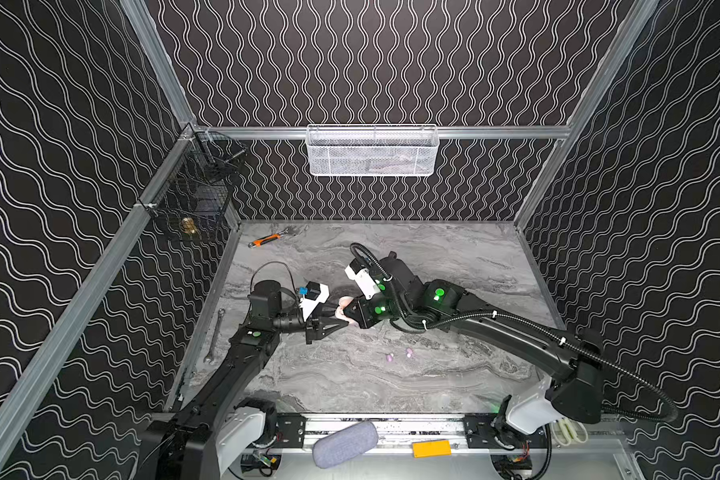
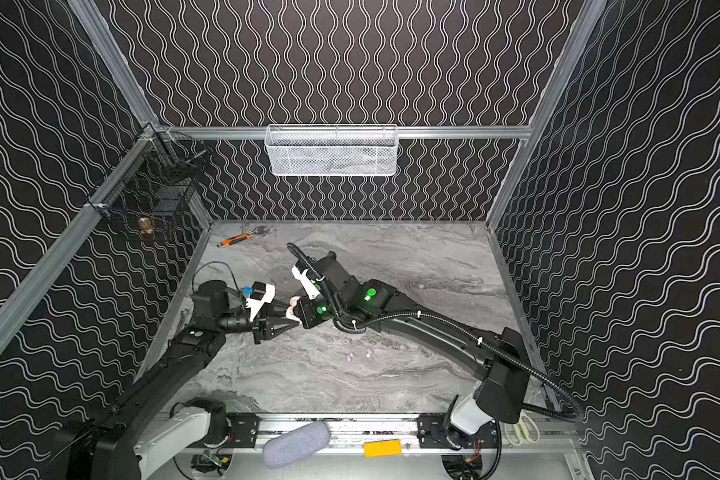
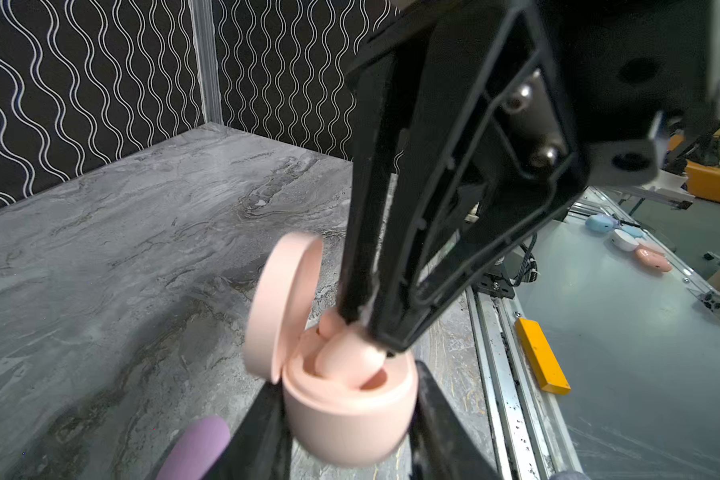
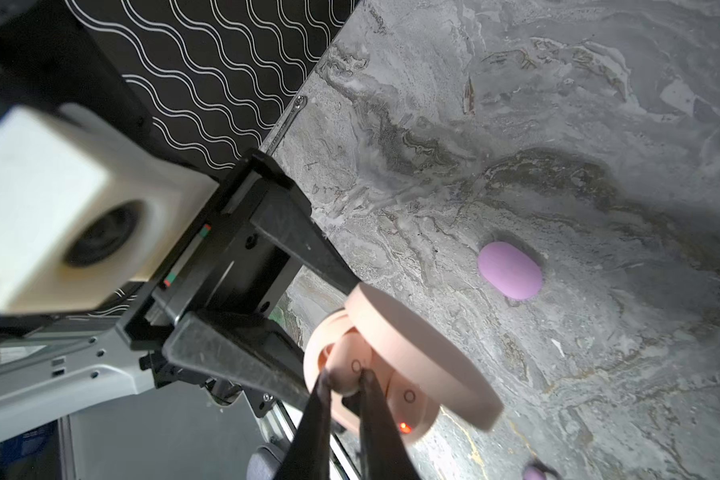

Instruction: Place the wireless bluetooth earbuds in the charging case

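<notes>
My left gripper (image 3: 348,419) is shut on the base of a peach-pink charging case (image 3: 350,399), held above the table with its lid (image 3: 283,303) hinged open. My right gripper (image 4: 344,376) comes in from above, shut on a peach earbud (image 4: 352,365) that sits partly in one socket. A second peach earbud (image 4: 409,395) lies seated beside it, and a red light glows on the case rim. In both top views the two grippers meet at the case (image 1: 344,308) (image 2: 294,308). Two lilac earbuds (image 1: 390,356) (image 1: 409,353) lie loose on the table nearer the front.
A shut lilac case (image 4: 510,270) lies on the marble table near the held case. An orange-handled tool (image 1: 267,240) lies at the back left and a wrench (image 1: 216,332) along the left wall. A white mesh basket (image 1: 371,149) and a black wire basket (image 1: 196,195) hang on the walls.
</notes>
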Tool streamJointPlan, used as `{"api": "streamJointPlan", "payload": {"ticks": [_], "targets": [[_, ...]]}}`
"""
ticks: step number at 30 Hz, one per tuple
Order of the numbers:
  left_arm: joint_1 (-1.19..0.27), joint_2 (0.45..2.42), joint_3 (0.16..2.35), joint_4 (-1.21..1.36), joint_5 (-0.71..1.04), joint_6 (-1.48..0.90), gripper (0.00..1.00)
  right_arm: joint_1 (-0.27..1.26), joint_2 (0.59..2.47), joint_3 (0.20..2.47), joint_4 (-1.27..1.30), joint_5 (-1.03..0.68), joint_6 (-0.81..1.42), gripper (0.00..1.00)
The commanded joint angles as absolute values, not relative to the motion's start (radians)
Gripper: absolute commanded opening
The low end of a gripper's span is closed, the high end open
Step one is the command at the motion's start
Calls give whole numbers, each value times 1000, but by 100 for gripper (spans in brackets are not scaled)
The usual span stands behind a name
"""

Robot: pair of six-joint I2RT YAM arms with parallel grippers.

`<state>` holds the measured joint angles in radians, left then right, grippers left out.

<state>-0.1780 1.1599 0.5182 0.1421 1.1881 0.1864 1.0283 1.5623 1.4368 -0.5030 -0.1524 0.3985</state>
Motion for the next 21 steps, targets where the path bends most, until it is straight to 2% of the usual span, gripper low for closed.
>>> {"api": "streamJointPlan", "payload": {"ticks": [1, 7, 10, 11, 21], "targets": [[-179, 1166, 535, 193, 1255, 163, 2, 1035, 1553, 1414, -508, -149, 333, 15], [-181, 1174, 543, 193, 1288, 153, 3, 1035, 1539, 1382, -492, -138, 306, 16], [-180, 1175, 542, 192, 1284, 156, 2, 1032, 1541, 1387, -495, -142, 324, 27], [-181, 1175, 541, 192, 1281, 159, 2, 1031, 1541, 1390, -493, -148, 333, 28], [-181, 1168, 531, 193, 1243, 184, 3, 1014, 1535, 1414, -459, -233, 407, 26]]}}
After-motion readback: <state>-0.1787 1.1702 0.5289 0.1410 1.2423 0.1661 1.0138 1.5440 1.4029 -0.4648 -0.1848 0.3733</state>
